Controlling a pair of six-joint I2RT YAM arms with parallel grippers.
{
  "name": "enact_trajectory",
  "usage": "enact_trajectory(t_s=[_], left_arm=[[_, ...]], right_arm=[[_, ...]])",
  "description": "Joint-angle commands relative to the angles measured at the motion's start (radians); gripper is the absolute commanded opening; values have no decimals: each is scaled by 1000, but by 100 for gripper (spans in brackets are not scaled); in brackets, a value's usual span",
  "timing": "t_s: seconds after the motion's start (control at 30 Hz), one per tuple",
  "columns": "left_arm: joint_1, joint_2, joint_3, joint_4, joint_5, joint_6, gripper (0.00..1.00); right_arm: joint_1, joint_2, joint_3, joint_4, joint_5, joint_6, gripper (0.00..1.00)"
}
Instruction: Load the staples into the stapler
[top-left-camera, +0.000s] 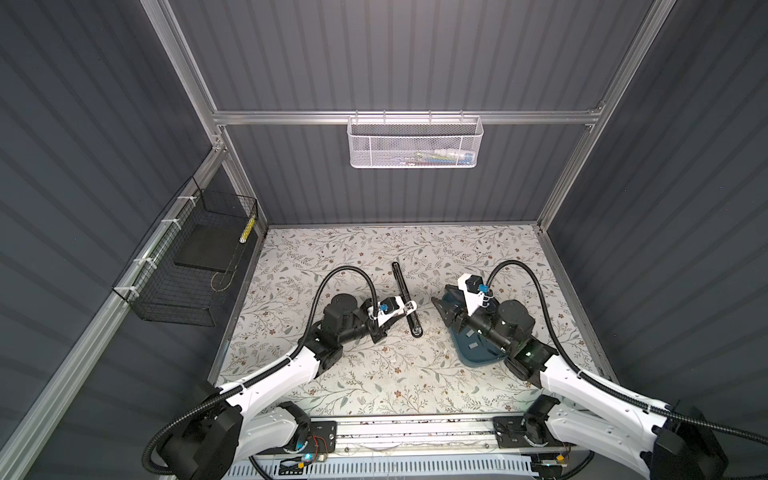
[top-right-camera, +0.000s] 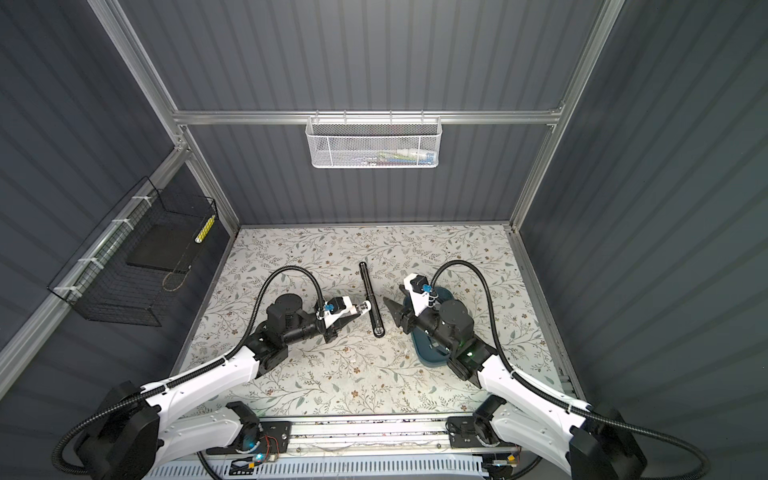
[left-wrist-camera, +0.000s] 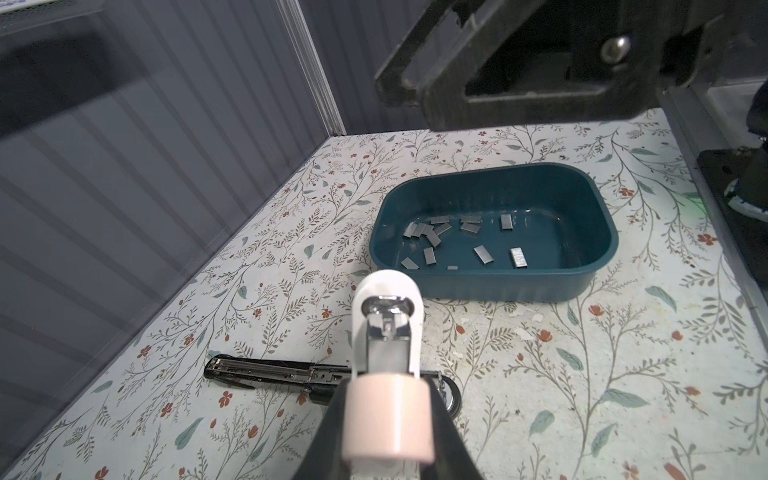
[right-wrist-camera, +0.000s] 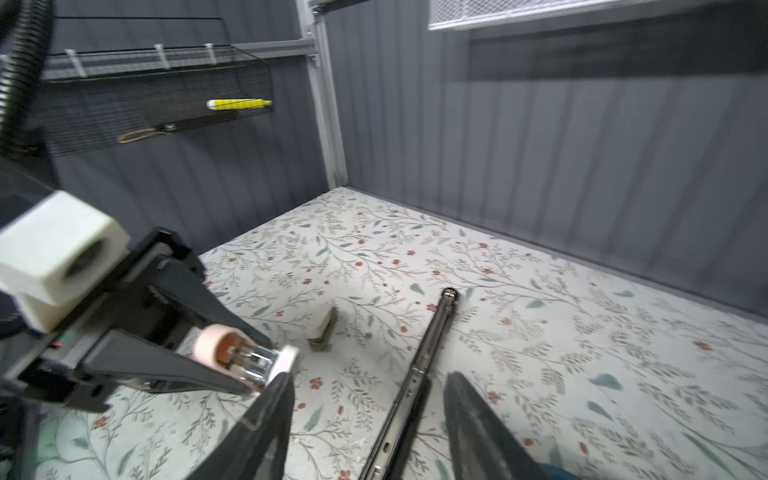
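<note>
Left wall: black wire basket (top-left-camera: 166, 307), square grid, a flat dark slab lying inside. Back wall: white fine-mesh basket (top-left-camera: 415, 143) hung on the aluminium rail.

Table (top-left-camera: 374, 374): matte covering printed with leafy sprigs and small red flowers, scuffed white in patches near the middle.

Left gripper (left-wrist-camera: 386, 411): black wedge-shaped jaws clamped tight on the small stapler (left-wrist-camera: 388, 316). The stapler has a glossy white rounded shell, a pale pink cylindrical cap at the gripped end, and chrome channel parts showing inside. It is held clear of the table, its tip pointing towards the middle.

Centre: black stapler (top-left-camera: 405, 297), long and narrow, swung open flat on the table, with a rounded loop at the near end and a metal rail along its length. In the right wrist view a small cream-topped, dark-based piece (right-wrist-camera: 322, 328) lies on the table beside it; I cannot tell what it is.

Right gripper (right-wrist-camera: 368, 378): dark tapered fingers standing partly apart, nothing between them, hovering above the table near the black stapler.

Right: teal plastic tray (left-wrist-camera: 498, 286), rounded rectangle, smooth glossy walls. The staples (left-wrist-camera: 432, 235) lie scattered loose on its floor as small flat grey metal strips, some overlapping.
</note>
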Motion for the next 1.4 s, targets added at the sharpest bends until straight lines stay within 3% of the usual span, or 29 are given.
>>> enact_trajectory(t_s=[0.0, 0.07, 0.27, 0.53, 0.73, 0.93, 1.1, 1.37], left_arm=[[-6, 16, -7, 30, 68, 82, 0], [-9, 21, 0, 14, 82, 92, 0], [-9, 62, 28, -19, 102, 101, 0], [-9, 53, 38, -19, 116, 55, 0], [-9, 20, 50, -40, 60, -13, 0], [-9, -47, -22, 75, 16, -55, 0], [-9, -104, -61, 138, 29, -82, 0], [3, -102, -90, 235, 41, -158, 0]], right_arm=[[25, 36, 46, 5, -177, -37, 43], [44, 50, 51, 5, -209, -58, 35], [57, 128, 95, -39, -199, -90, 26], [57, 277, 159, -122, -124, -117, 24], [56, 352, 230, -232, -111, -134, 17], [57, 386, 218, -199, -75, -156, 18], [59, 411, 240, -233, -146, -183, 19], [59, 410, 215, -161, -227, -175, 31]])
